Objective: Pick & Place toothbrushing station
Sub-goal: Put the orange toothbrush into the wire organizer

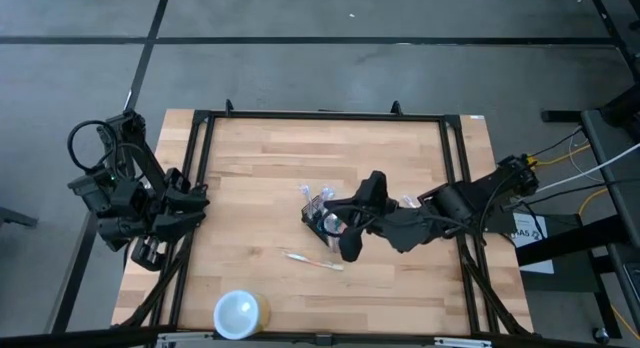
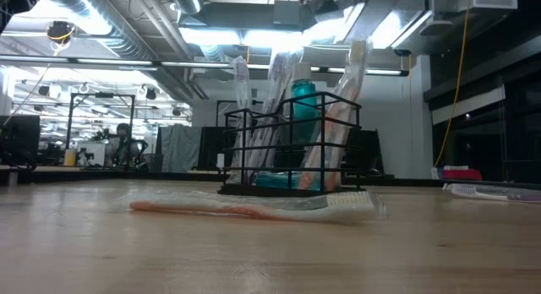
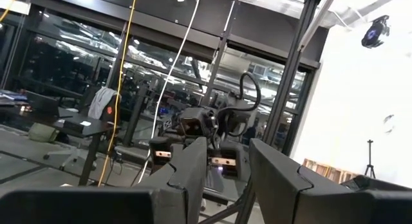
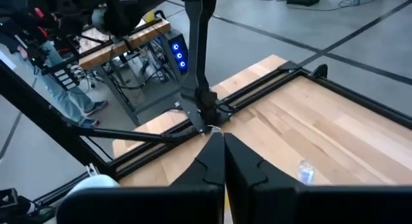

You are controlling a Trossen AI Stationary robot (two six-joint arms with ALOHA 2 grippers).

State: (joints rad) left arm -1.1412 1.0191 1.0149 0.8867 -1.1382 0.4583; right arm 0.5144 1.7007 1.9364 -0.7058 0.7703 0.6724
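The toothbrushing station is a black wire caddy (image 1: 320,213) standing upright on the table's middle. In the low view (image 2: 292,142) it holds a teal bottle and several wrapped toothbrushes. A wrapped toothbrush (image 1: 312,259) lies flat on the table in front of it, also in the low view (image 2: 254,208). My right gripper (image 4: 223,153) reaches in from the right, above the caddy's near right side (image 1: 342,233), with its fingers shut and nothing between them. No gripper shows at the caddy in the low view. My left gripper (image 3: 228,179) waits open at the table's left edge (image 1: 190,203).
A round white cup (image 1: 238,313) stands near the table's front edge, left of centre. Another toothbrush (image 2: 499,191) lies at the right. A black frame (image 1: 320,115) runs along the table's far, left and right sides. Bare wood lies left of the caddy.
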